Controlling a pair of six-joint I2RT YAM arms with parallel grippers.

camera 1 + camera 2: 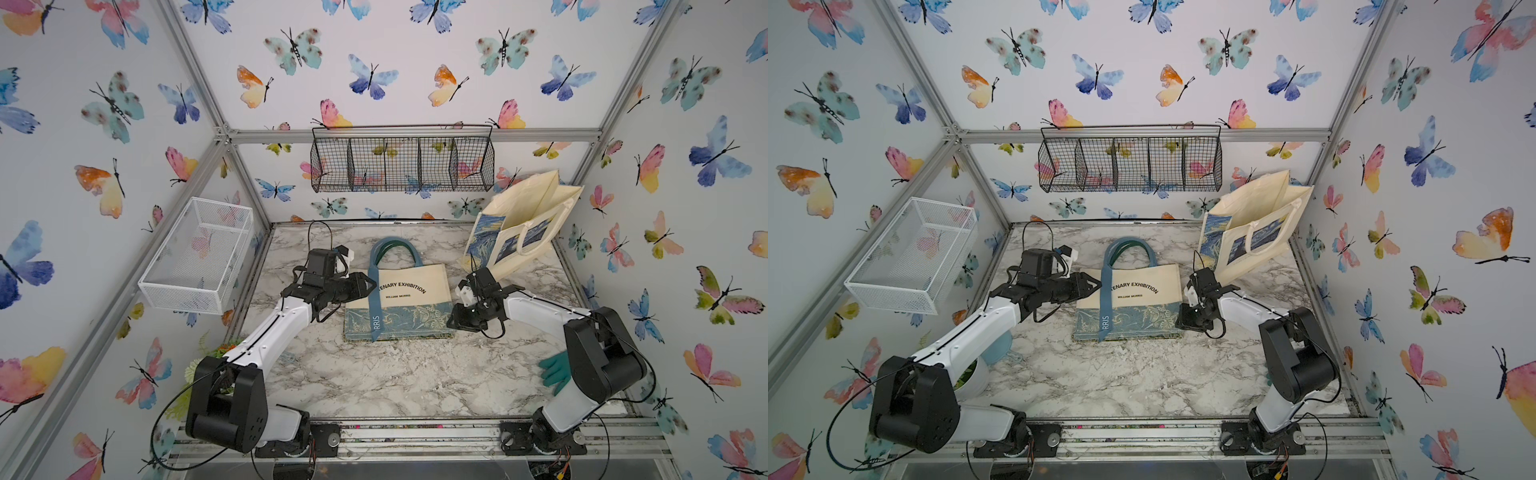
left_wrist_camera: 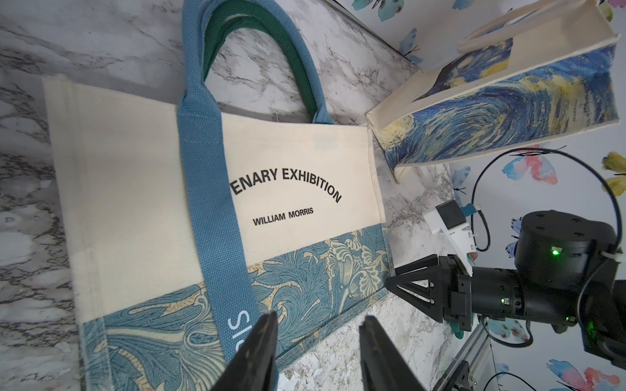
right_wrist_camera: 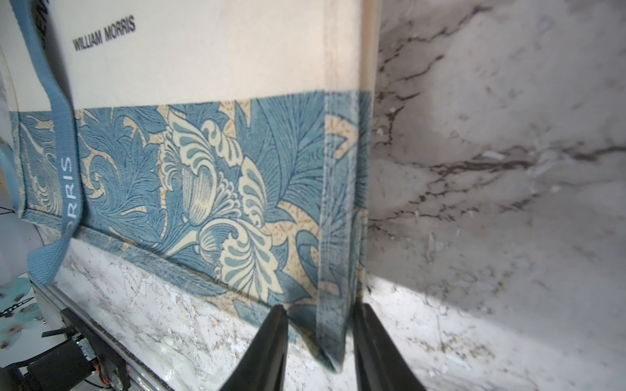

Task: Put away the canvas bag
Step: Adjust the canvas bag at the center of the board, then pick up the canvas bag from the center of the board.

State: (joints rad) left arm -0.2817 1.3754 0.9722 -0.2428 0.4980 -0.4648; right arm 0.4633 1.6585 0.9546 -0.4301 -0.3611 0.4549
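The marble-patterned bench [image 1: 395, 374] is recorded as the floor of the enclosure. The canvas bag [image 1: 399, 291] is found lying flat at the middle of the bench, printed face up, with its handles toward the back wall. A blue strap [image 1: 376, 307] is laid down its left half.

A second bag [image 1: 523, 224], with a blue swirled print, is seen standing open and tilted in the far right corner. A black wire basket [image 1: 403, 189] is mounted on the back wall and a white mesh basket [image 1: 183, 297] on the left wall. Both are well apart from the canvas bag.

The left gripper [image 1: 370, 286] is positioned at the bag's left edge, beside the strap. Its jaws are spread and nothing is seen gripped. The right gripper [image 3: 320, 306] is set at the bag's near right corner, its jaws placed astride the corner seam [image 3: 335, 237]. Whether the seam is pinched cannot be told.
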